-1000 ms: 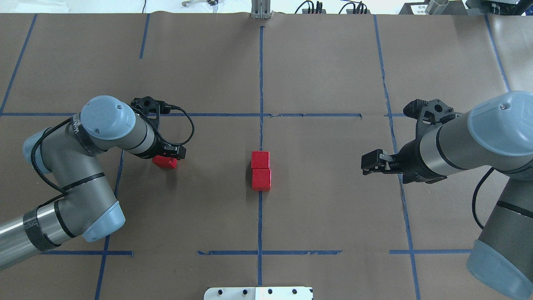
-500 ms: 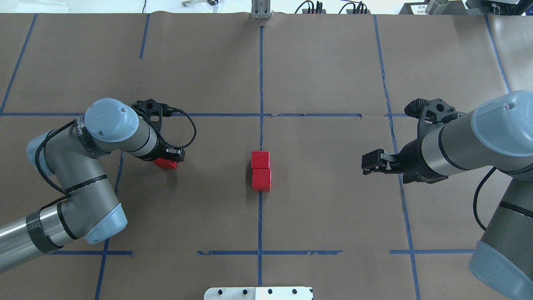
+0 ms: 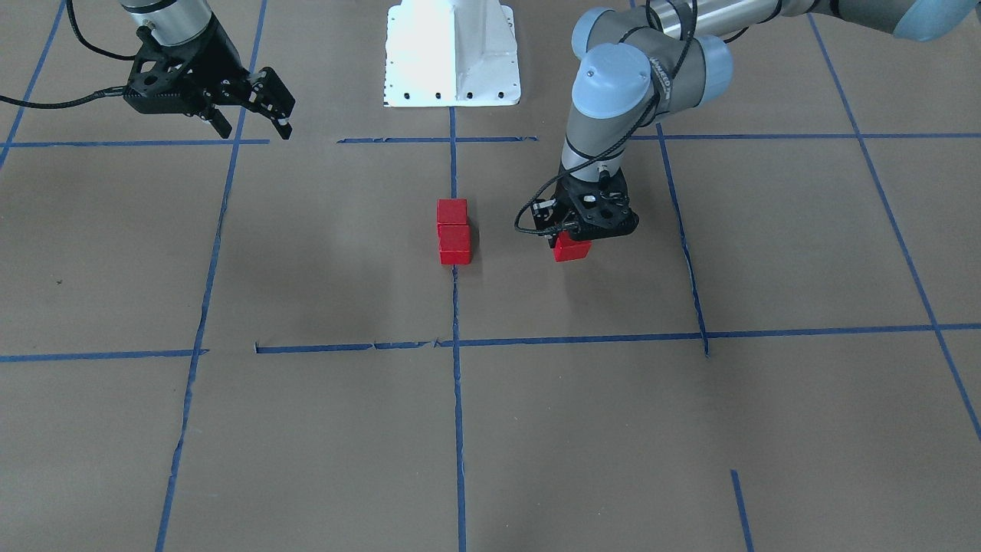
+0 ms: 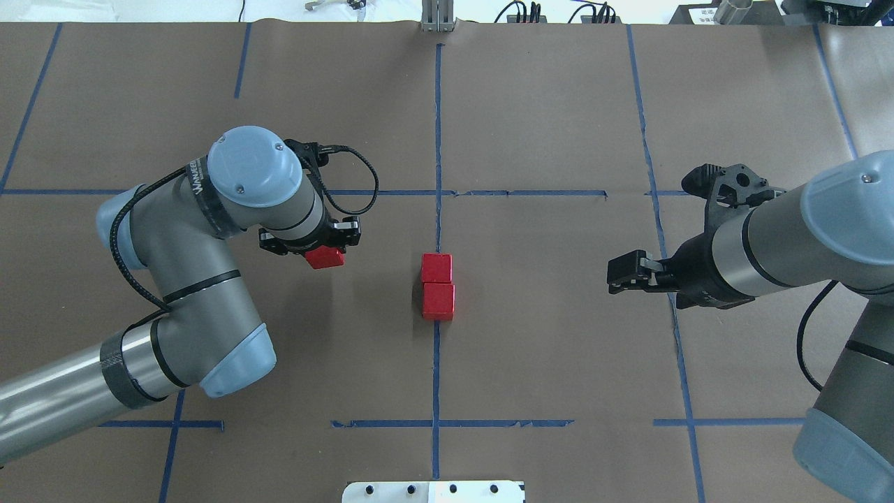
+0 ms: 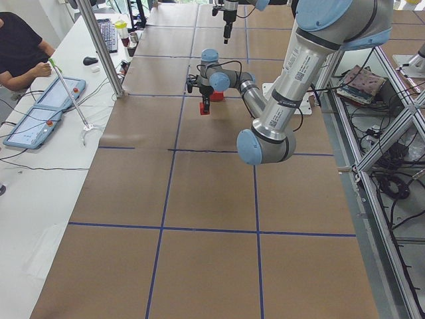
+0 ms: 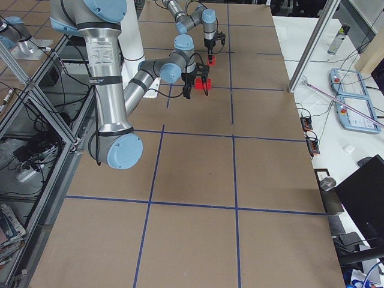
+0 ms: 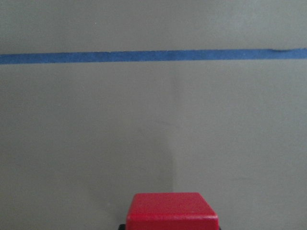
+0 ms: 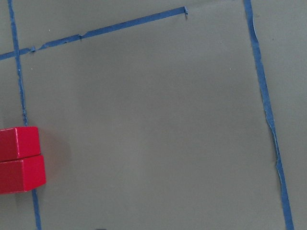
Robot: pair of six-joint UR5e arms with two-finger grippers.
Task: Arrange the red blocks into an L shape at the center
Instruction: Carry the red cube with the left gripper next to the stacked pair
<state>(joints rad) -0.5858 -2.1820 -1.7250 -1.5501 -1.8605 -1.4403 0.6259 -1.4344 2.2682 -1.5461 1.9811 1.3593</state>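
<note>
While two red blocks (image 4: 437, 286) touch at centre, left tool (image 3: 572, 245) grips a third block (image 4: 325, 258), right tool (image 3: 257, 130) spread, empty

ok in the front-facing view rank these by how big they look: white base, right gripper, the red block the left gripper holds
1. white base, largest
2. right gripper
3. held red block, smallest; its top is hidden under the left gripper

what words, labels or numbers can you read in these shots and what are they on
White lettering on the left arm's black wrist band: blurred, not readable.
Dark lettering on the left arm's silver forearm tube: too small to read.
Dark lettering on the right arm's silver tube: too small to read.
Small matte red cubes: no markings.
</note>
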